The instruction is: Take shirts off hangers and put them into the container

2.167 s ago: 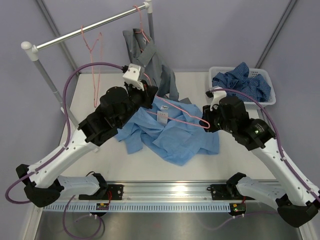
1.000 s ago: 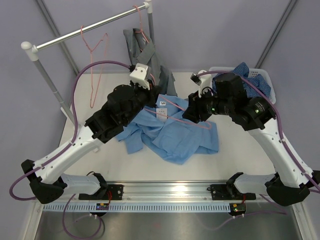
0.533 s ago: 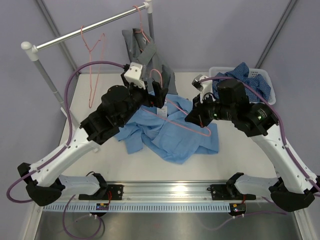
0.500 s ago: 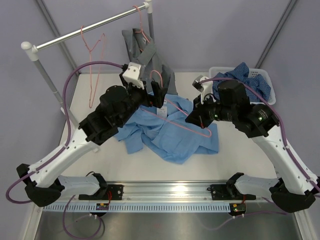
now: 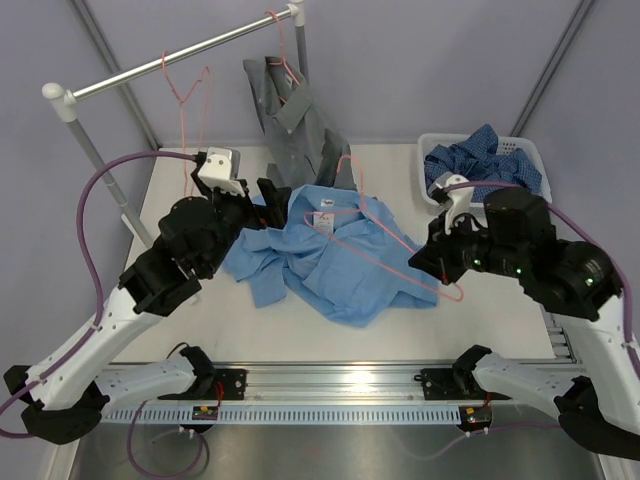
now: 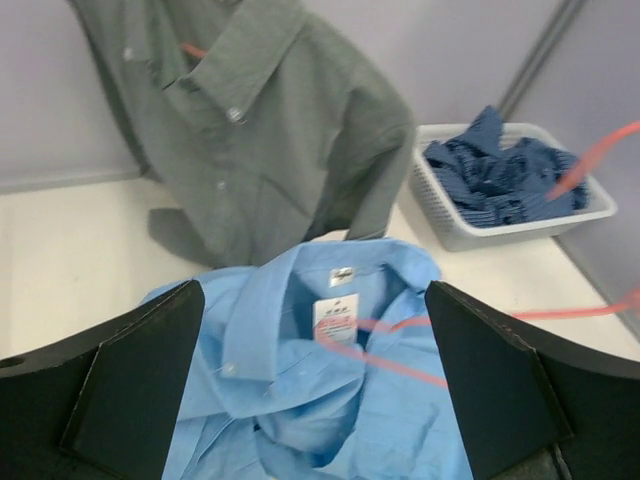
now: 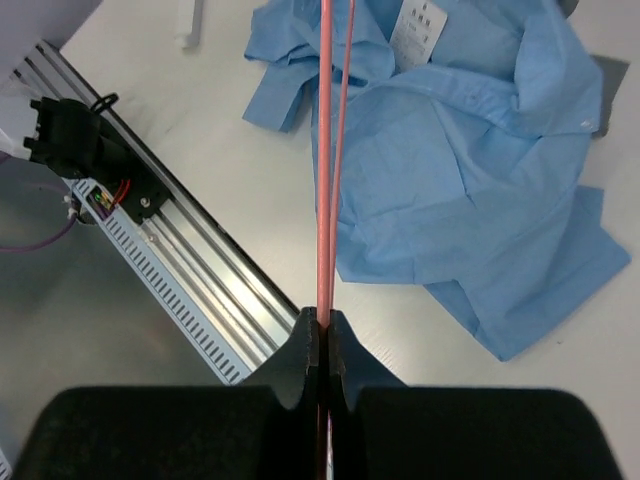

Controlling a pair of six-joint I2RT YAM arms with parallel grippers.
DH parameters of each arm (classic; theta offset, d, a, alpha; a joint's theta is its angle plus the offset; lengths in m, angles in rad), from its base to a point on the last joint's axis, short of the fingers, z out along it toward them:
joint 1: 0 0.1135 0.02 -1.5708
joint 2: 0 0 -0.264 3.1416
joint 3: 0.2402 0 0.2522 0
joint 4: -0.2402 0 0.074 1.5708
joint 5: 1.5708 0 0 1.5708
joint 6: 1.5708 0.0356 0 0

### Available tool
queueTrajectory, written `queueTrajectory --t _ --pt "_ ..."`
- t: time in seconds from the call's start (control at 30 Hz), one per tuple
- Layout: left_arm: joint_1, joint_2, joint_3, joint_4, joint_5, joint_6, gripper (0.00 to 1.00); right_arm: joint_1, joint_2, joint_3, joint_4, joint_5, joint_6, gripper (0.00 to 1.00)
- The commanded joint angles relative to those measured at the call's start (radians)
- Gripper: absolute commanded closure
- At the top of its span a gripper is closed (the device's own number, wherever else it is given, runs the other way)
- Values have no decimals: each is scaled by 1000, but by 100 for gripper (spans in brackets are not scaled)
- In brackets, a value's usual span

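Observation:
A light blue shirt (image 5: pixel 335 265) (image 7: pixel 460 180) (image 6: pixel 300 400) lies crumpled mid-table. Over it slants a pink hanger (image 5: pixel 400 235) (image 7: pixel 327 150) (image 6: pixel 400 365), with my right gripper (image 5: pixel 440 262) (image 7: pixel 323 325) shut on its wire near the shirt's right edge. My left gripper (image 5: pixel 270 195) (image 6: pixel 312 290) hovers open just left of the collar, holding nothing. The grey shirt (image 5: pixel 300 125) (image 6: pixel 260 140) hangs on its own hanger from the rail. The dark blue shirt (image 5: pixel 485 160) (image 6: pixel 500 180) fills the white container (image 5: pixel 535 150) (image 6: pixel 450 225) at the back right.
A metal rail (image 5: pixel 180 62) crosses the back left, with an empty pink hanger (image 5: pixel 190 110) hooked on it. An aluminium track (image 5: pixel 340 385) (image 7: pixel 190 270) runs along the table's near edge.
My left gripper opened, let go of the hanger and drew back to the left. My right gripper shut on the hanger and lifted it.

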Motion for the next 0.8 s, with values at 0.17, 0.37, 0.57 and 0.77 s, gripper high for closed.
queueTrajectory --t 0.17,0.37,0.57,0.77 --pt "67 -41 -123 -51 -57 -98 1 -1 132 380 -63 32 -123 100" --pt "67 -81 -188 -91 -77 -113 1 6 335 509 130 2 -74 100" --pt "67 -117 -201 -172 -97 -110 1 56 530 638 314 100 -106 100" --pt "67 -148 -195 -249 -129 -119 1 98 706 709 533 284 -153 100"
